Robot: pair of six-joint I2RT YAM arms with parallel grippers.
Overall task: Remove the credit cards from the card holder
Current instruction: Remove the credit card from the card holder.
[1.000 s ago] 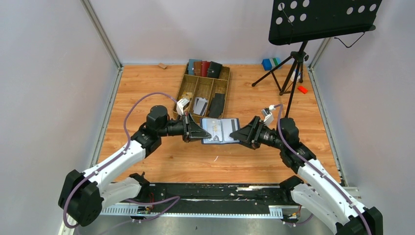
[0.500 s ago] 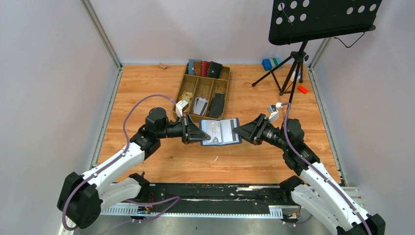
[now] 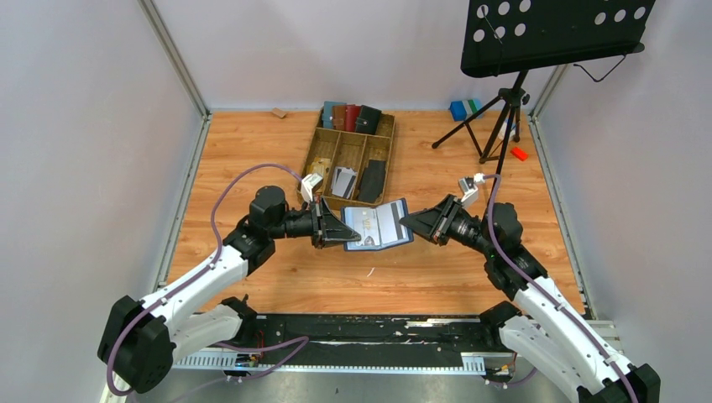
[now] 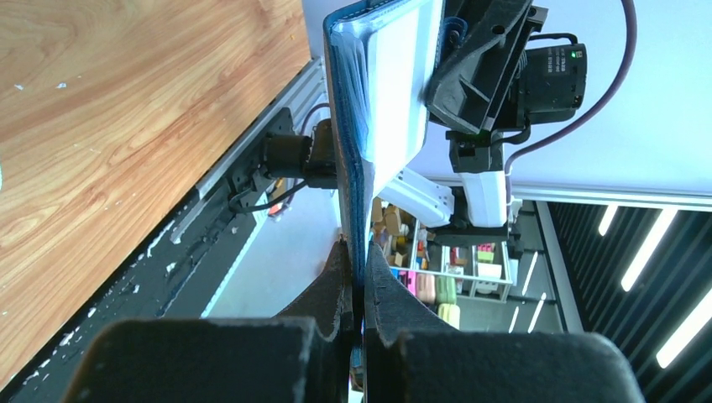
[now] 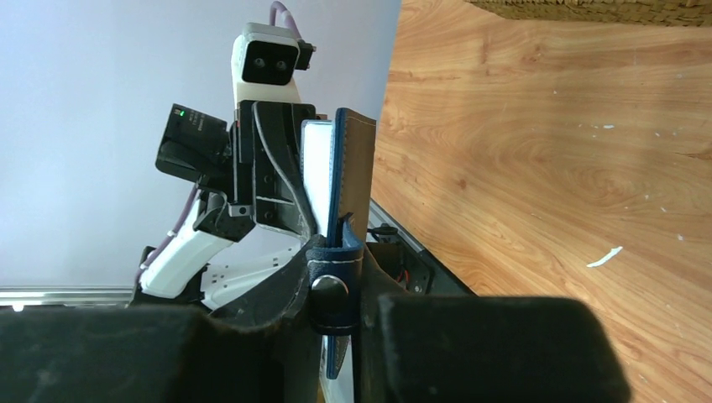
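The navy-blue card holder [image 3: 378, 225] is held open above the table between both grippers, with pale credit cards [image 3: 388, 222] showing in its inner pockets. My left gripper [image 3: 343, 228] is shut on its left edge. My right gripper [image 3: 409, 223] is shut on its right edge, at the side tab. In the left wrist view the holder [image 4: 351, 176] stands edge-on between the closed jaws of my left gripper [image 4: 358, 270], with a white card face [image 4: 403, 75] beside it. In the right wrist view my right gripper [image 5: 336, 281] clamps the snap tab [image 5: 330, 287] of the holder [image 5: 354, 168].
A wooden compartment tray [image 3: 323, 144] lies just behind the holder, with cards and a black holder inside. Several other holders [image 3: 351, 116] stand at its far end. A music stand tripod [image 3: 504, 109], a blue block [image 3: 460, 109] and a red piece [image 3: 519, 153] are at the back right.
The right arm has lifted and drawn slightly right, raising and tilting the holder's right edge. The left gripper has stayed about where it was, still gripping.
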